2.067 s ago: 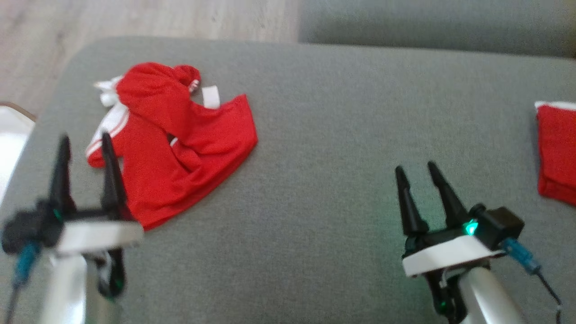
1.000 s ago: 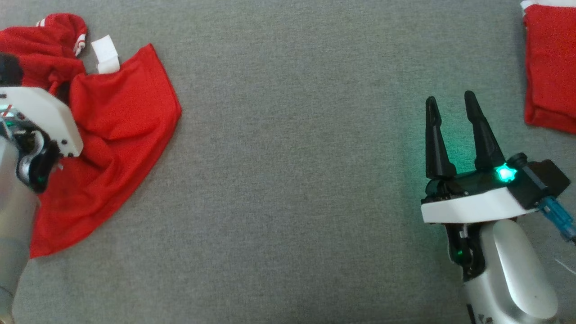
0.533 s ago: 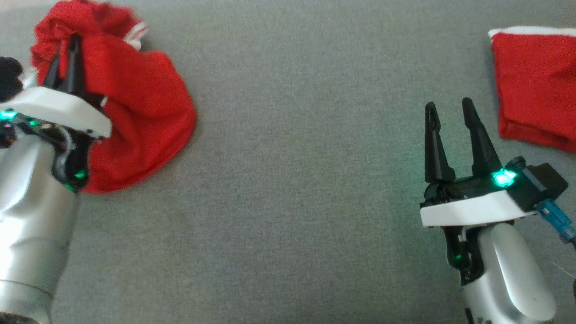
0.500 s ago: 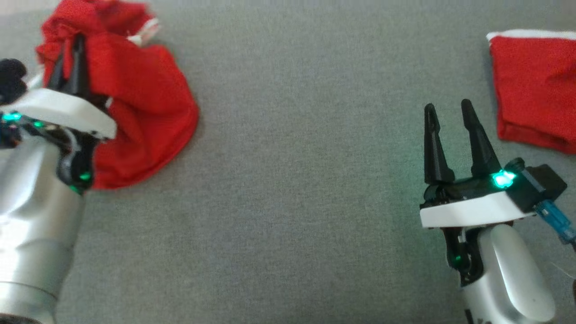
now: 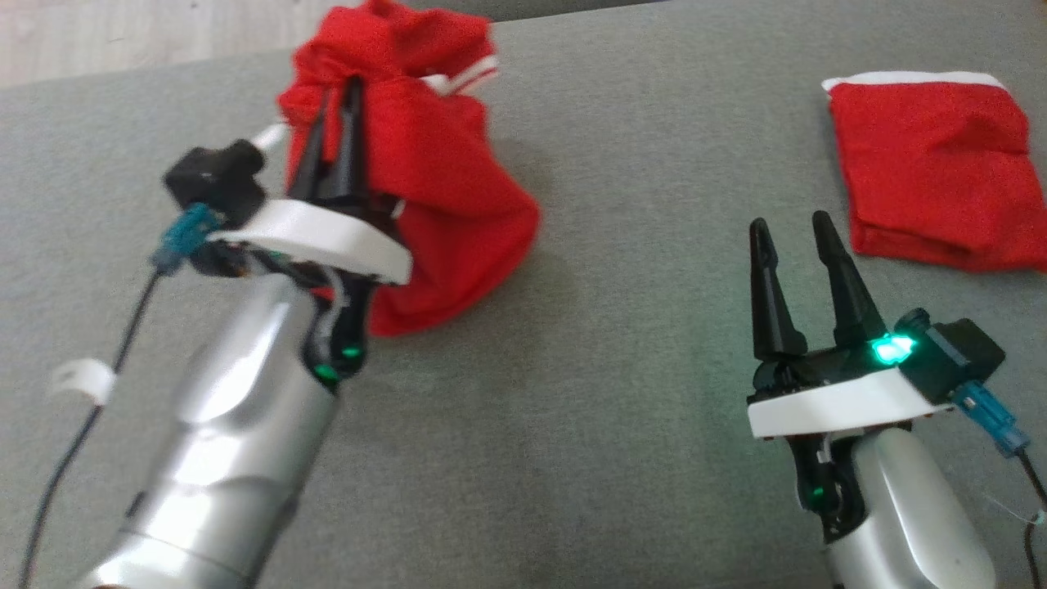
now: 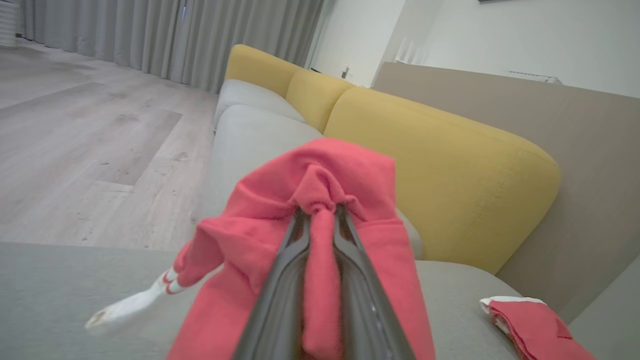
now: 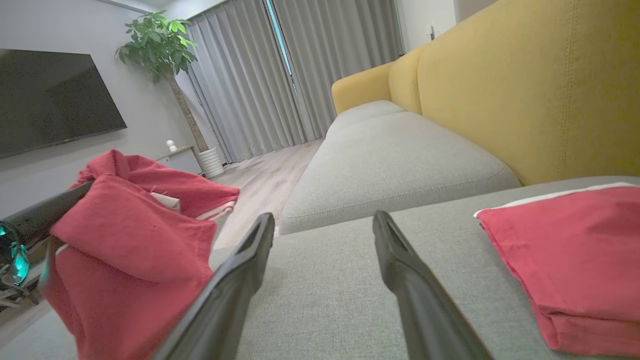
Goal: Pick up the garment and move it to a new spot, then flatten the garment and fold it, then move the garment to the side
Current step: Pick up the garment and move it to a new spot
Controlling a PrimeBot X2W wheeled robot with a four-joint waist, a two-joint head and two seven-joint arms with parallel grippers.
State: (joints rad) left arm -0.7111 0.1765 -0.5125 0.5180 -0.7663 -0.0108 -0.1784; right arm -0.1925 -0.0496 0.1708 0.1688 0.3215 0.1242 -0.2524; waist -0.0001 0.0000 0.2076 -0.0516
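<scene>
Red garment [image 5: 442, 164] hangs bunched from my left pincer [image 5: 340, 88], pinched tight over the left of the grey cushion [image 5: 622, 327], so I should carry it centreward slowly, my right pincer [image 5: 788, 219] spread, empty, ready to help.

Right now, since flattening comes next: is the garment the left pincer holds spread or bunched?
Bunched: the garment hangs in crumpled folds from the left pincer, which is shut on a pinch of its cloth.

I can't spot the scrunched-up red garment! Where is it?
In the head view, the scrunched-up red garment is at the upper left, pinched in the left gripper over the grey cushion, far left of the folded red garment.
</scene>
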